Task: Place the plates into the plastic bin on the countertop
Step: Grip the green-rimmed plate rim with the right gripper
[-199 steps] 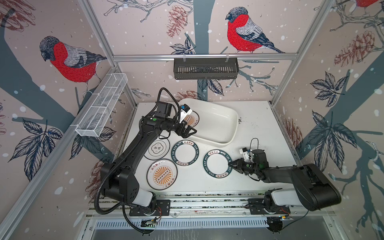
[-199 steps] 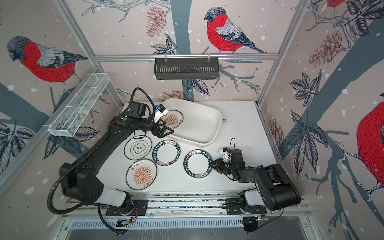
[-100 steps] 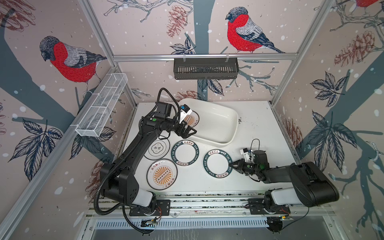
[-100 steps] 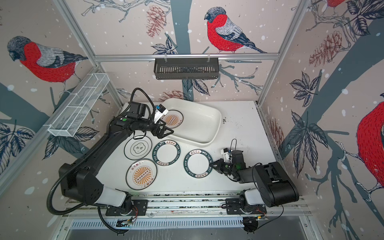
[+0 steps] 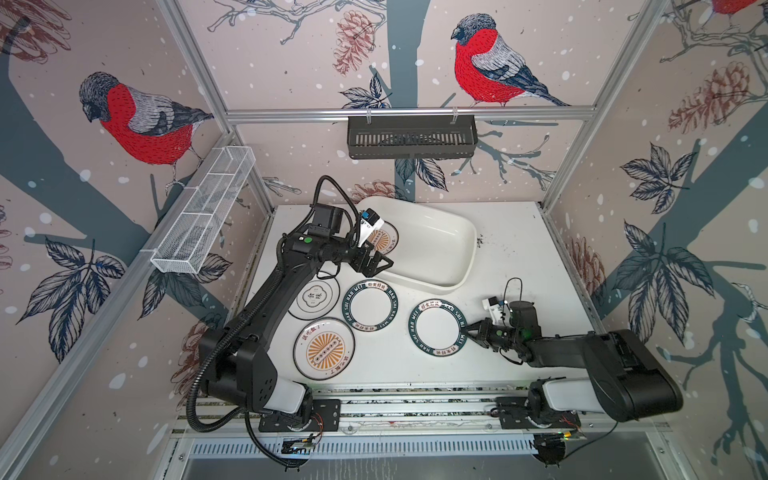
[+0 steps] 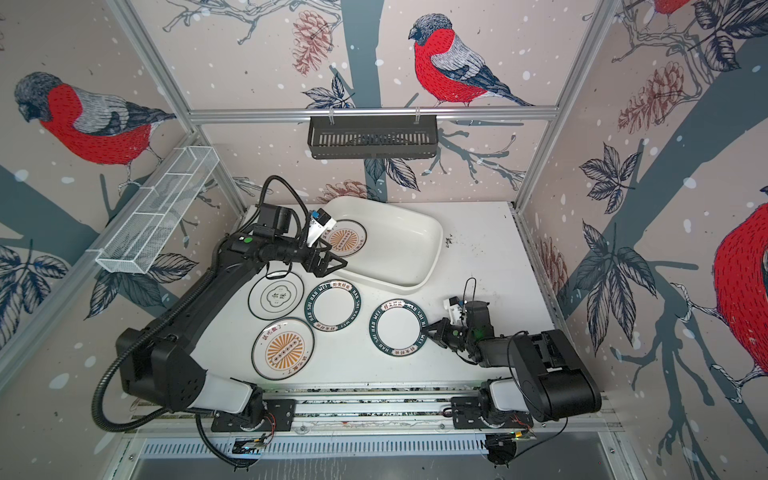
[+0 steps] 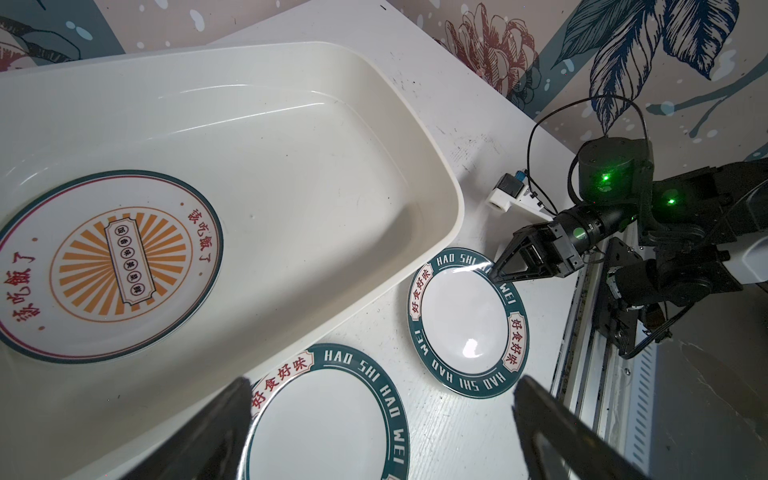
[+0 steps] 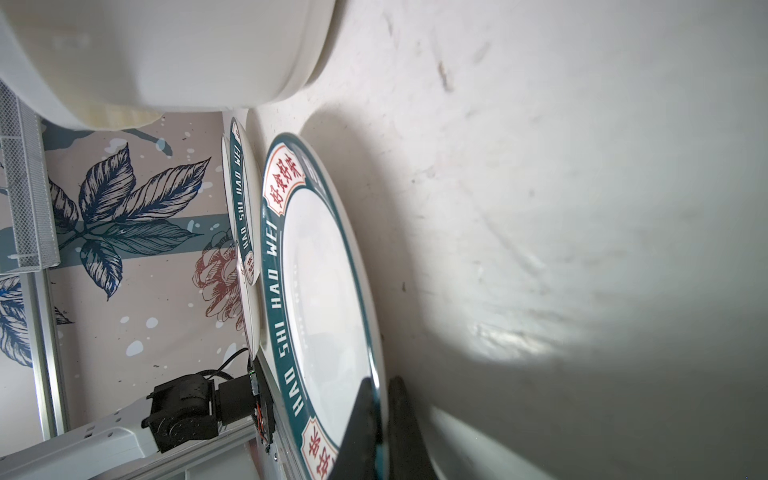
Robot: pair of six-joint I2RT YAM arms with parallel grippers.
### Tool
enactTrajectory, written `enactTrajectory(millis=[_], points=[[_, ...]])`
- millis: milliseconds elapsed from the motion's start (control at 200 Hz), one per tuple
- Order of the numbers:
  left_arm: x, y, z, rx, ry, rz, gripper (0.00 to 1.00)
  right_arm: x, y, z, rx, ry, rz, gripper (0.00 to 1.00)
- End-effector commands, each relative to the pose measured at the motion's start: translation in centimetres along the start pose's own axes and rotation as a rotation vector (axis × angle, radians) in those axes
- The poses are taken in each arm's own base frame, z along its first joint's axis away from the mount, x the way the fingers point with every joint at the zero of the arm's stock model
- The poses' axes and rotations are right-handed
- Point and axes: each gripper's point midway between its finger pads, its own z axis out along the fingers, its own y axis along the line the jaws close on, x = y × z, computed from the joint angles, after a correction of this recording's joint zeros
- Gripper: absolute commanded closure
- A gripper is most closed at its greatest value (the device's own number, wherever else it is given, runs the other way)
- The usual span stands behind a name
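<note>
My right gripper [image 5: 467, 330] [image 8: 380, 386] is shut on the right rim of a green-rimmed plate [image 5: 438, 328] [image 8: 324, 291], which lies on the countertop [image 5: 519, 257]. My left gripper [image 5: 376, 264] [image 7: 382, 395] hangs open and empty over the near left rim of the plastic bin [image 5: 432, 245]. A sunburst plate [image 5: 382, 239] [image 7: 108, 266] lies inside the bin at its left end. Three more plates lie on the countertop: a second green-rimmed one [image 5: 370, 305], a quatrefoil one [image 5: 318, 297] and a sunburst one [image 5: 324, 349].
A black slatted basket [image 5: 411, 137] hangs on the back rail. A white wire-mesh basket [image 5: 203, 216] is fixed to the left rail. Aluminium rails [image 5: 415, 405] edge the countertop at the front, where both arm bases sit.
My right gripper's fingers have closed onto the rim of the green-rimmed plate. The left arm and the other plates have not moved.
</note>
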Motion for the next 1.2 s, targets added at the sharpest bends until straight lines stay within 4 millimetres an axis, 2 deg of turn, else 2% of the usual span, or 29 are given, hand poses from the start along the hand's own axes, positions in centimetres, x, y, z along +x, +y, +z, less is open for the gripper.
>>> enactTrajectory(millis=[0,230,1196], points=[[-0.2,-0.4,-0.2,0.011,-0.008,0.002,0.03,0.5,-1.3,-0.3,0.069,0.010,0.033,0.97],[-0.3,-0.3,-0.2,0.005,-0.010,0.001,0.03,0.1,0.3,-1.0,0.040,0.010,-0.013,0.97],[-0.7,-0.3,-0.3,0.003,-0.015,0.001,0.03,1.0,2.6,-2.0,0.000,0.091,-0.077,0.97]])
